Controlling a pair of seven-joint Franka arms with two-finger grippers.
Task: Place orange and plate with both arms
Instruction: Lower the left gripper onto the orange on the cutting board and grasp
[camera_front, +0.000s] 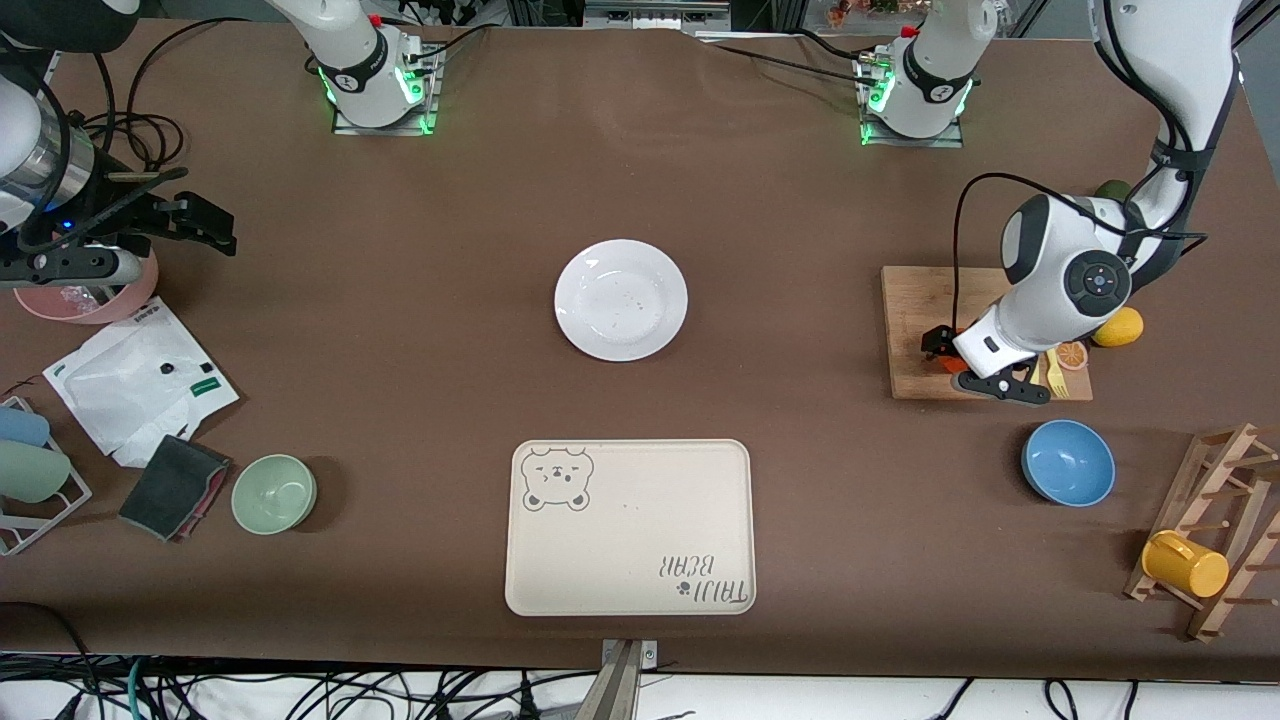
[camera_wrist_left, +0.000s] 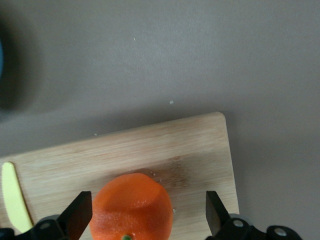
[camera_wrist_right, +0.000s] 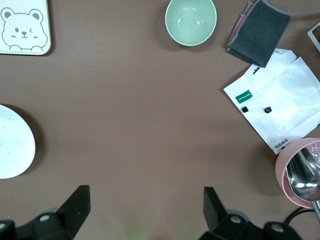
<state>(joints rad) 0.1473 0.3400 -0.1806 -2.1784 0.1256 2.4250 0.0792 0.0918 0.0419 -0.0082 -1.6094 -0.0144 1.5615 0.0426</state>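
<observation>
The orange (camera_wrist_left: 132, 207) sits on the wooden cutting board (camera_front: 915, 310) toward the left arm's end of the table. In the front view only a sliver of it (camera_front: 947, 361) shows under the hand. My left gripper (camera_front: 968, 365) is down at the board and open, with one finger on each side of the orange (camera_wrist_left: 146, 202). One finger is close to its skin and the other stands well apart from it. The white plate (camera_front: 621, 299) lies bare at mid-table and shows at the edge of the right wrist view (camera_wrist_right: 12, 142). My right gripper (camera_front: 200, 222) is open and empty (camera_wrist_right: 145, 197), held high by the pink bowl.
A cream bear tray (camera_front: 630, 525) lies nearer the camera than the plate. A lemon (camera_front: 1118, 327), an orange slice (camera_front: 1072, 354) and a yellow fork (camera_front: 1055, 372) are at the board's end. Also here: blue bowl (camera_front: 1068, 462), mug rack (camera_front: 1215, 530), green bowl (camera_front: 274, 493), dark cloth (camera_front: 175, 487), white bag (camera_front: 140, 375), pink bowl (camera_front: 90, 300).
</observation>
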